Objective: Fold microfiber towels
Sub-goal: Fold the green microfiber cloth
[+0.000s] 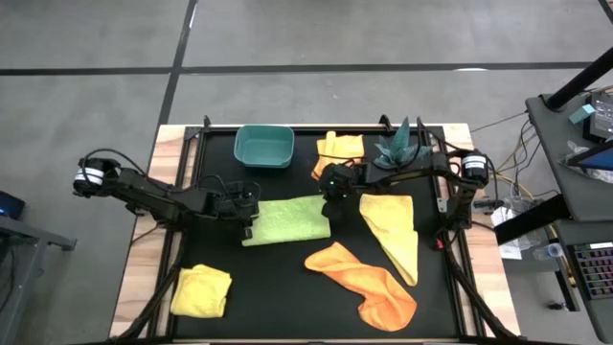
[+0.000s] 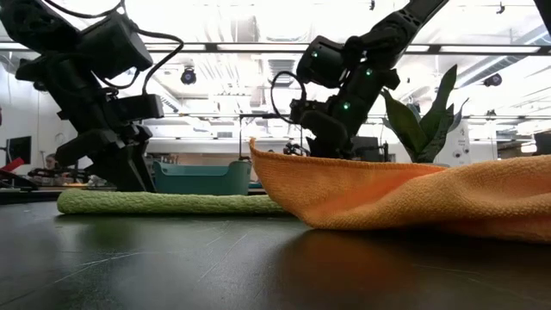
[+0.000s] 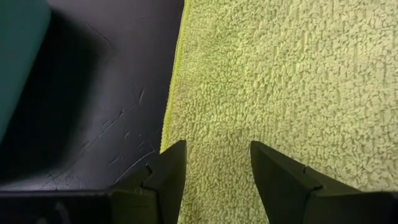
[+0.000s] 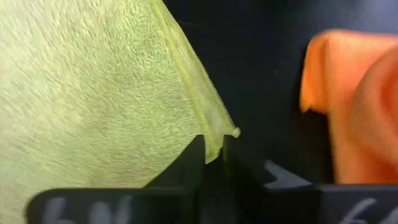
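Five towels lie on the black mat (image 1: pixel 287 287). At lower left sits a folded yellow towel (image 1: pixel 201 290). Left of centre, the left gripper (image 1: pixel 247 217) is down at the green towel's (image 1: pixel 286 219) left edge, jaws spread with the pile between them. The teal bin (image 1: pixel 263 146) stands at upper centre. The right gripper (image 1: pixel 330 189) pinches the green towel's upper right corner, jaws nearly together. An orange towel (image 1: pixel 367 284) lies crumpled at lower centre, another orange one (image 1: pixel 342 149) above, a long yellow towel (image 1: pixel 395 234) and a plant (image 1: pixel 398 144) at right.
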